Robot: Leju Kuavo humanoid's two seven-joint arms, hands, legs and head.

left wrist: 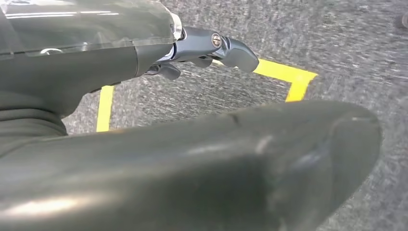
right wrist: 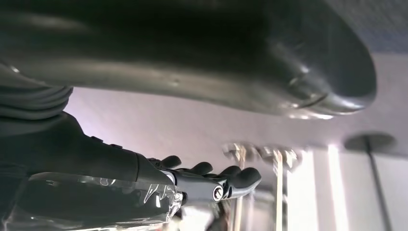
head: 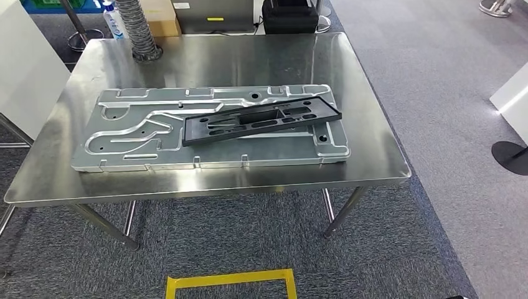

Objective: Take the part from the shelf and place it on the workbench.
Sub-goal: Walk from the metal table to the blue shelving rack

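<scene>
head view: we see the black part point(head: 261, 121) lying flat on a big silver plate point(head: 124, 140), toward the plate's right end, mid tabletop point(head: 373, 168). a ribbed hose point(head: 138, 31) stands at the far edge; yellow tape point(head: 230, 280) on the floor by the near edge.
left wrist view: left hand point(left wrist: 211, 48) over the carpet, fingers apart, holding nothing.
right wrist view: right hand point(right wrist: 211, 180) loose, fingers apart, nothing in it.
</scene>
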